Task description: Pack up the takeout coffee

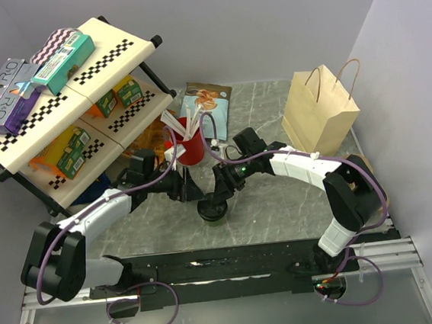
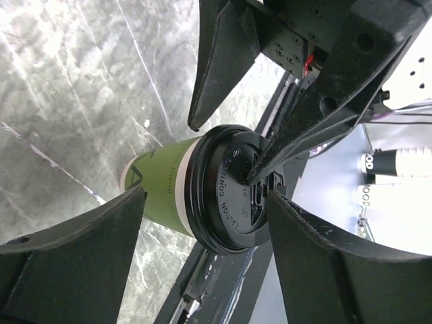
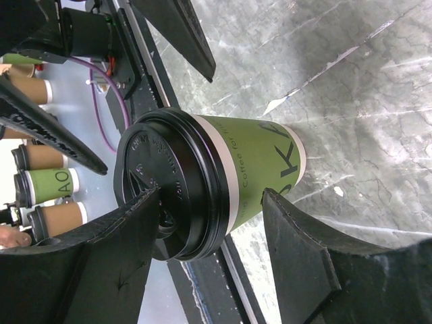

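The takeout coffee (image 1: 213, 208) stands upright on the marble table near its front edge, a green paper cup (image 3: 260, 162) with a black lid (image 2: 226, 189) on it. My left gripper (image 1: 193, 191) comes at it from the left, open. In the left wrist view, the left gripper (image 2: 204, 194) has one fingertip by the lid's edge and the other beside the cup's lower wall. My right gripper (image 1: 220, 188) mirrors this from the right, also open. The right gripper (image 3: 211, 194) has one finger across the lid and one by the wall. Neither clamps the cup.
A red cup with white stirrers (image 1: 190, 145) stands just behind the grippers. A brown paper bag (image 1: 320, 114) stands open at the back right. A checkered shelf rack (image 1: 65, 107) with boxes fills the left. A snack pouch (image 1: 207, 105) lies at the back.
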Robot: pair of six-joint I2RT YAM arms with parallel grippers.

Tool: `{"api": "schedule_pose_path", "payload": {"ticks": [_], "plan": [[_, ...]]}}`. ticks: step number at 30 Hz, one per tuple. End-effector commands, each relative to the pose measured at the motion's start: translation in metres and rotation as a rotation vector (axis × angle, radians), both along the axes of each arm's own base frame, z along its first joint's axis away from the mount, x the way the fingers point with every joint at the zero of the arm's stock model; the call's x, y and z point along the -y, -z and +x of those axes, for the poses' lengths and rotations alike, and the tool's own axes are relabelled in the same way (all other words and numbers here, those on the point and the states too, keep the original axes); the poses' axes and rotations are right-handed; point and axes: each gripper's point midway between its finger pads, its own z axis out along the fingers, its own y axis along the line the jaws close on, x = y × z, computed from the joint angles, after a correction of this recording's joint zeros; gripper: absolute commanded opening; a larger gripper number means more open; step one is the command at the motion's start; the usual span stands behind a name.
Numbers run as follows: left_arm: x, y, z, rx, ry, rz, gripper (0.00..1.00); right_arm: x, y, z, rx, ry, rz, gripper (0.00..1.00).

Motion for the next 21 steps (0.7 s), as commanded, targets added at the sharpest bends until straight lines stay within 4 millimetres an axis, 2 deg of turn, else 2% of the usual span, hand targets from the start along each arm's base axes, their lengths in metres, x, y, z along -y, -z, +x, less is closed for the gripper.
{"api": "schedule_pose_path", "payload": {"ticks": [1,9,21], "plan": [[0.003,-0.003,-0.007,-0.003,0.050,-0.041,0.77,0.003,-0.005,0.007,0.034,0.017,0.021,0.68],[0.002,0.005,-0.013,-0.020,0.070,-0.038,0.76,0.001,-0.010,0.011,0.026,0.036,0.044,0.66],[0.001,0.020,-0.015,-0.072,0.041,-0.033,0.69,0.002,-0.012,0.012,0.018,0.040,0.061,0.62]]}}
